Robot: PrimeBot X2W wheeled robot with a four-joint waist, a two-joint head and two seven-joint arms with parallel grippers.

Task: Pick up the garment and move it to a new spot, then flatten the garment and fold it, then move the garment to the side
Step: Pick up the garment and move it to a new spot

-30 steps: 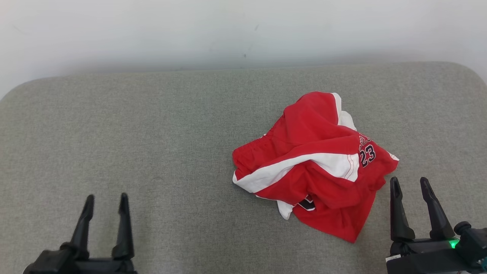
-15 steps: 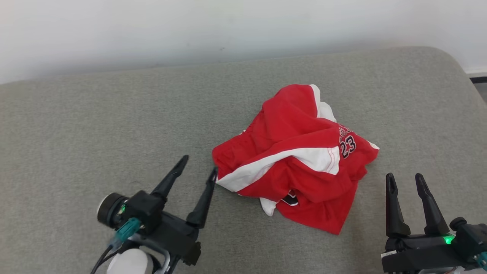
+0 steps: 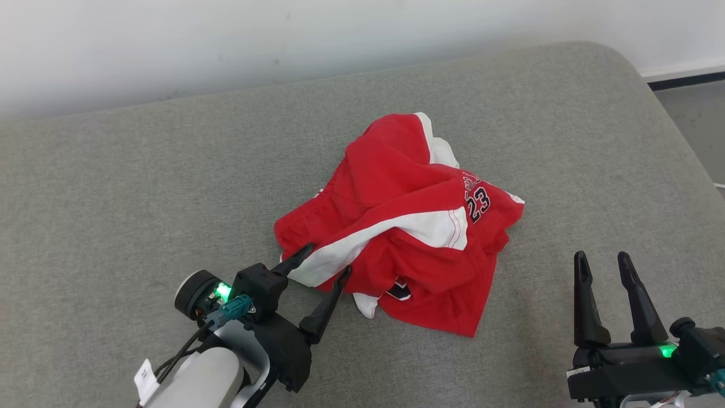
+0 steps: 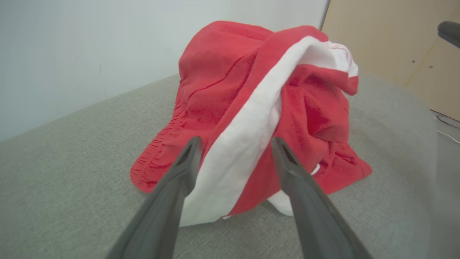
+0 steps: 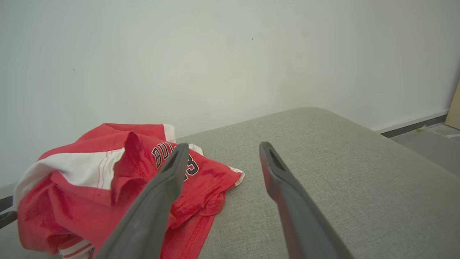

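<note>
Right of the grey cushion's (image 3: 141, 198) middle lies the red-and-white garment (image 3: 408, 221), crumpled in a heap, number 23 showing. Left gripper (image 3: 327, 259): jaws apart, fingers straddling the white stripe at the heap's front-left edge, not closed on it. Right gripper (image 3: 601, 258): jaws apart, nothing held, toward the cushion's front-right corner, clear of the cloth.

The head camera looks down on the garment (image 3: 408, 226) from high above, taking in most of the bench (image 3: 113, 198). The left wrist camera sits low and close to the garment, facing the wall (image 4: 72, 54). The right wrist camera, farther off, shares the garment.
</note>
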